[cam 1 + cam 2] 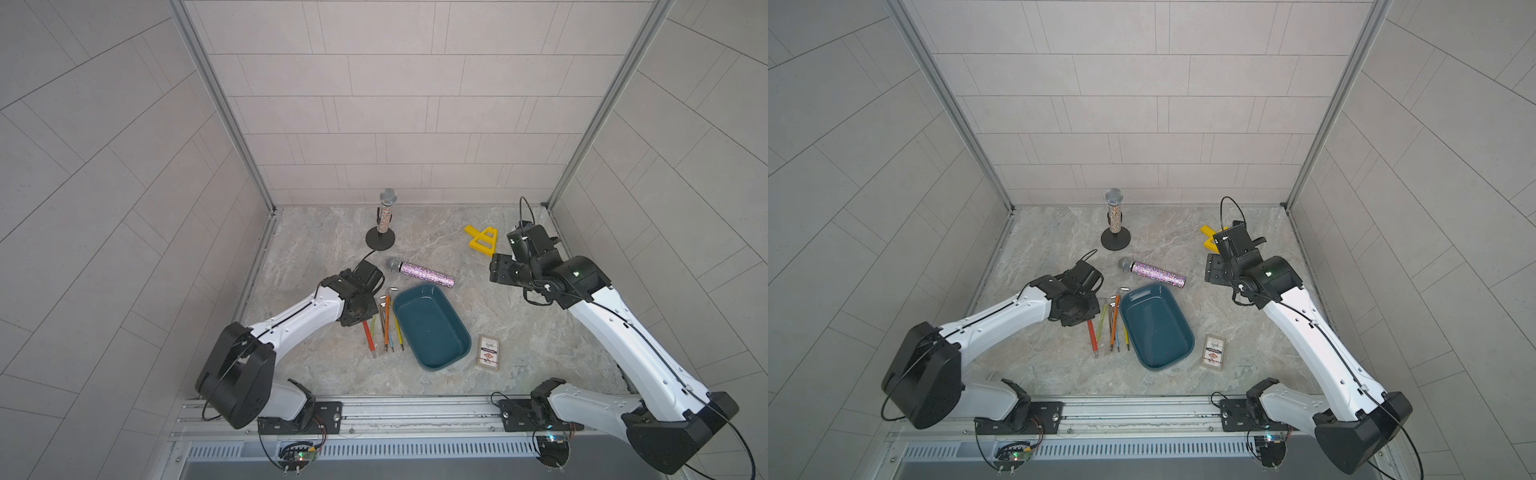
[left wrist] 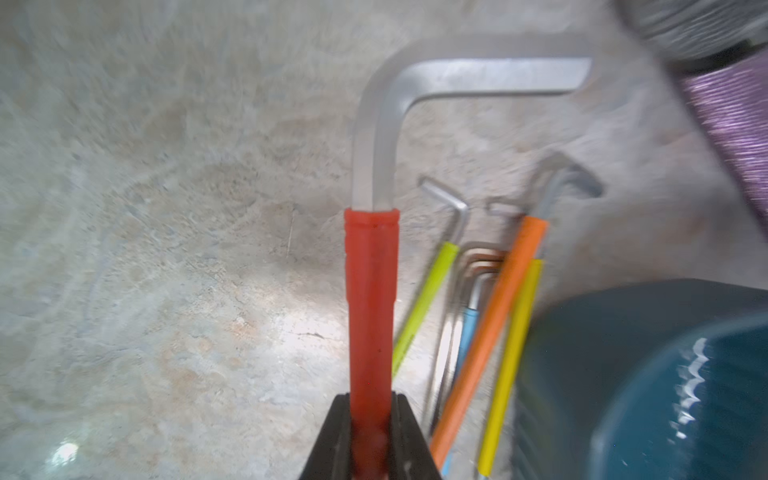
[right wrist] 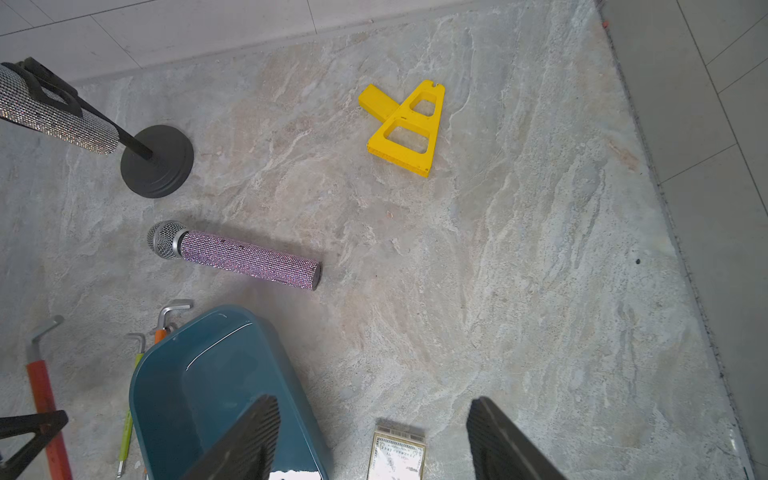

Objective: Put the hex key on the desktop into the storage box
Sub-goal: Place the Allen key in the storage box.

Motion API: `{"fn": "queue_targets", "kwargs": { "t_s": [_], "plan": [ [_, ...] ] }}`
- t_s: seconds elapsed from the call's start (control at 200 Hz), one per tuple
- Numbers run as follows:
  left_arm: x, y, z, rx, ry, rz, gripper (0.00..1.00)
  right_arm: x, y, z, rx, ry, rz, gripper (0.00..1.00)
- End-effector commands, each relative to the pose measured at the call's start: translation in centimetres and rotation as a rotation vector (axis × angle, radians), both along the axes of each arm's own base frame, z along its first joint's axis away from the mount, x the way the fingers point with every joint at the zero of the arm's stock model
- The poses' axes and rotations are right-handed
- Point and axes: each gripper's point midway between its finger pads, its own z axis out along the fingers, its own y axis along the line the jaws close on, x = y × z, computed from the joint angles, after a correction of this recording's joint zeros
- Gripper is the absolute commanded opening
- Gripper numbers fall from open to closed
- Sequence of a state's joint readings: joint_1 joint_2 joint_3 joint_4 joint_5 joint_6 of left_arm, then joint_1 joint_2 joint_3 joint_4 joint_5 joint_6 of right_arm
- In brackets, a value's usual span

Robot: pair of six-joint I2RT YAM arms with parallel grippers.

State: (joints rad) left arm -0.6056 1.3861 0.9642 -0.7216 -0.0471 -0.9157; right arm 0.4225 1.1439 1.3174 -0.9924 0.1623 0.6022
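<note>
Left of centre in both top views, the left arm bends down over a row of hex keys (image 1: 388,324) lying on the tabletop (image 1: 324,249). The left jaws are hidden under the wrist there. The red-sleeved hex key (image 1: 369,336) sticks out from beneath them toward the lower edge of the frame. Just right of the row sits the teal storage box (image 1: 432,328). The red-sleeved hex key (image 1: 1092,336) is outside it, with the other keys between the two. A pink glittered microphone (image 1: 422,274) lies just above the box, and a card box (image 1: 488,352) lies to the box's right. At centre right the right jaws hang over the tabletop near a yellow plastic piece (image 1: 482,240).

From the left wrist, somewhat blurred, the left jaws are clamped on the red sleeve of that key (image 2: 370,299), with its bare steel bend at the far end. Whether it rests on the tabletop I cannot tell. The other keys lie beside it, along the outer wall of the storage box (image 2: 623,353).

From the right wrist, the right jaws stand well apart. Below them lie the storage box (image 3: 216,374) and the card box (image 3: 397,453).
</note>
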Motion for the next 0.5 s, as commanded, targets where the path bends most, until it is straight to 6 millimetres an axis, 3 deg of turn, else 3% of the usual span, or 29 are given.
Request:
{"fn": "queue_targets", "kwargs": {
  "t_s": [0.0, 0.105, 0.245, 0.495],
  "plan": [
    [0.3, -1.4, 4.9, 0.027, -0.11, -0.076, 0.0, -0.3, -0.3, 0.9, -0.012, -0.028, 0.0, 0.76],
    [0.2, -4.5, 7.6, -0.015, -0.156, -0.143, 0.0, -0.4, -0.4, 1.2, -0.009, -0.042, -0.004, 0.76],
    [-0.3, -9.1, 9.1, -0.075, -0.177, -0.215, 0.0, -0.7, -0.7, 1.8, -0.007, -0.059, -0.01, 0.76],
    [-1.3, -16.2, 7.7, -0.166, -0.143, -0.29, 0.0, -1.0, -0.9, 2.2, -0.01, -0.067, -0.013, 0.76]
  ]
}}
